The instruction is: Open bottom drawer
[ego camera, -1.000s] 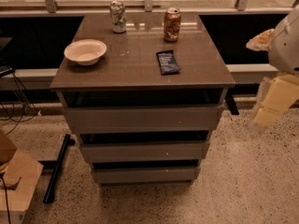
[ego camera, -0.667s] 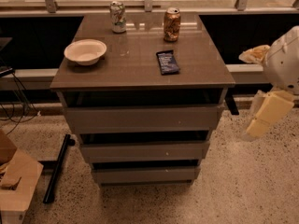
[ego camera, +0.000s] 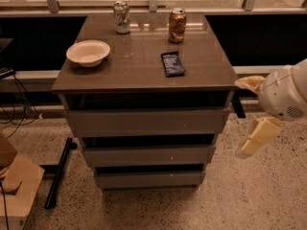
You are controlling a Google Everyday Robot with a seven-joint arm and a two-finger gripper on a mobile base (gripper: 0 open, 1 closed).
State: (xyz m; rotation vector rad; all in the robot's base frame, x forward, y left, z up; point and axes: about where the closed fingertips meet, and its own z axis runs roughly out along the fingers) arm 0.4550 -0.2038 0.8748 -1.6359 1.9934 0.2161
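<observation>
Bottom drawer (ego camera: 149,179), at six o'clock, lowest in the cabinet (ego camera: 144,121), looks shut. Gripper (ego camera: 247,116) hangs at three o'clock, fingers apart, empty, well clear. Reaching and pulling not yet done.

Grey-brown bottom drawer (ego camera: 149,179); cream pincer (ego camera: 254,138) right of cabinet (ego camera: 139,78); white bowl (ego camera: 88,52); dark blue packet (ego camera: 172,63).

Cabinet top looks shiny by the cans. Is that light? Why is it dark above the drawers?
Camera view: yes, light glares off the cabinet top between the green can and brown can; the gap above the bottom drawer sits in shadow; the hand hangs right of the cabinet.
</observation>
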